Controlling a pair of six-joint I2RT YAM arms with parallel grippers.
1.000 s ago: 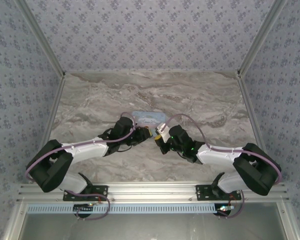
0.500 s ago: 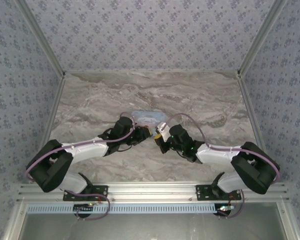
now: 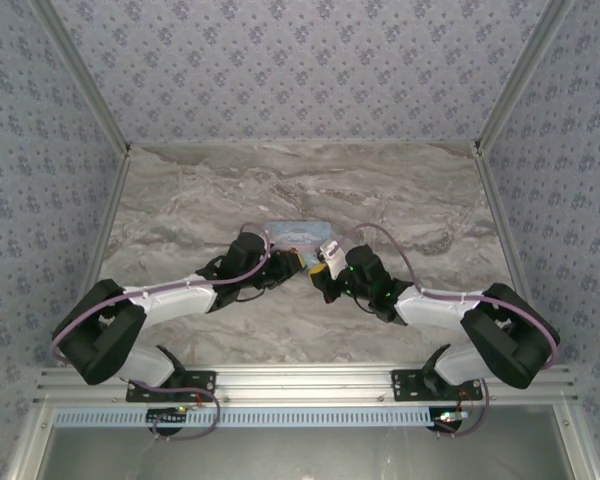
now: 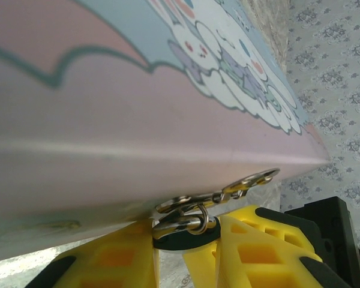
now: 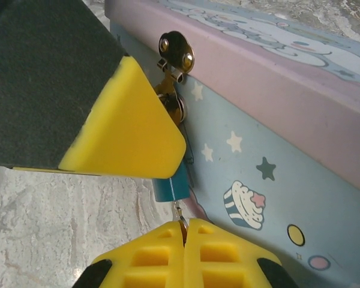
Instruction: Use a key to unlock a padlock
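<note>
Marble bench (image 3: 180, 200), walled with patterned wallpaper, carries a pale-blue cartoon tin (image 3: 298, 234), and both arms meet at its near side. The left end effector (image 4: 183, 239) is clamped on the small teal padlock (image 5: 170, 187). The padlock sits between its yellow fingers (image 4: 120, 258) and hangs from the tin's metal latch (image 5: 175, 51) just past their tips. The right end effector (image 5: 185, 225) is clenched tight on the thin key (image 5: 179, 212). The key's shaft runs straight from its fingertips into the padlock's underside. The two end effectors sit tip to tip, just beside each other, against the tin's front wall.
</note>
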